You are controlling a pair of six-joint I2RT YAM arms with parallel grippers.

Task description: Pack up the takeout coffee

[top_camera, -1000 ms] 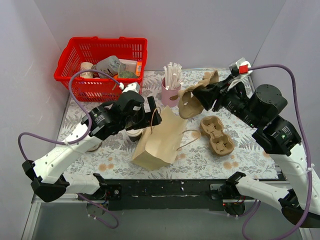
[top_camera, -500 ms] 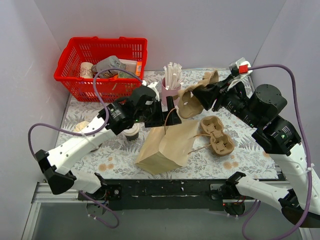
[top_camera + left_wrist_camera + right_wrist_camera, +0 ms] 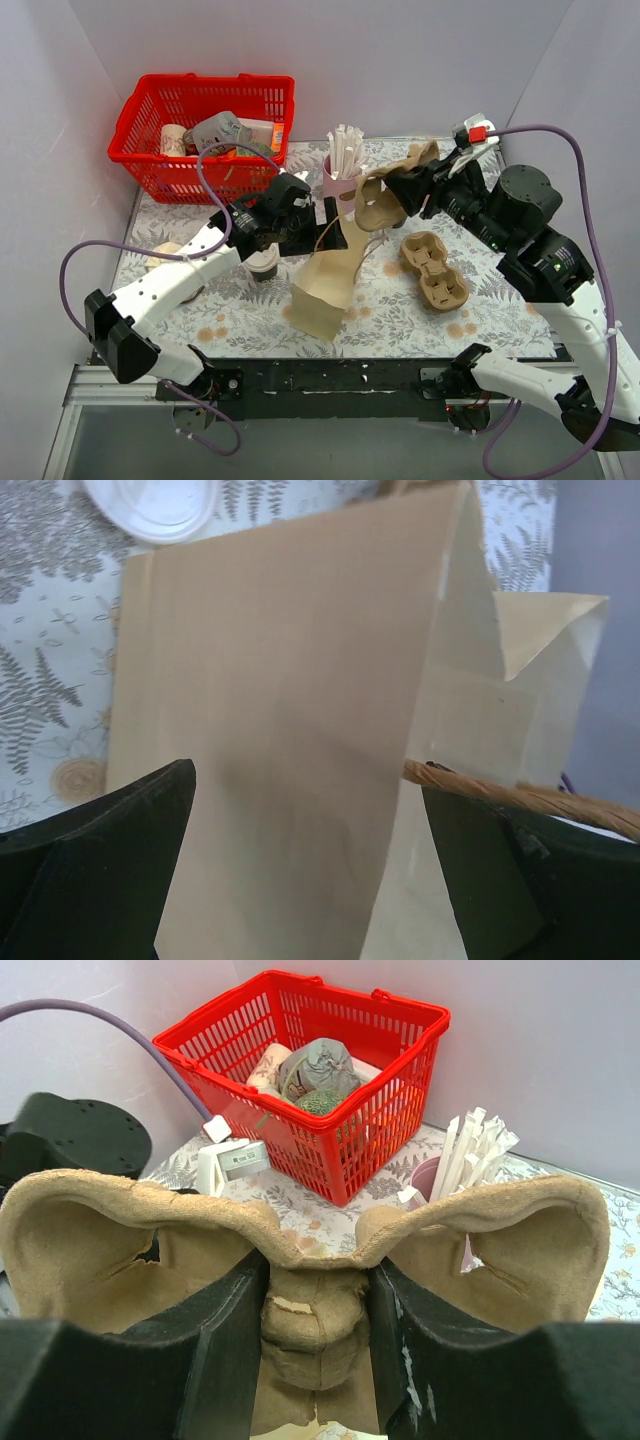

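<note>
Beneath the left wrist, beside the wide-open, empty left pincer (image 3: 318, 225), stands the takeout coffee (image 3: 263, 266): dark brown cup, white lid. Right pincer (image 3: 397, 190) clamps a pulp carrier (image 3: 373, 212).

Lidded brown coffee cup (image 3: 263, 268) upright beside bag (image 3: 328, 285)

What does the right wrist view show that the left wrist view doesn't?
Right wrist only: the right gripper shut on the cup carrier, the red basket, the pink cup of sticks. Left wrist only: the open left gripper straddling the paper bag, its twine handle, the coffee's white lid. Both: the fern-print table cover.
</note>
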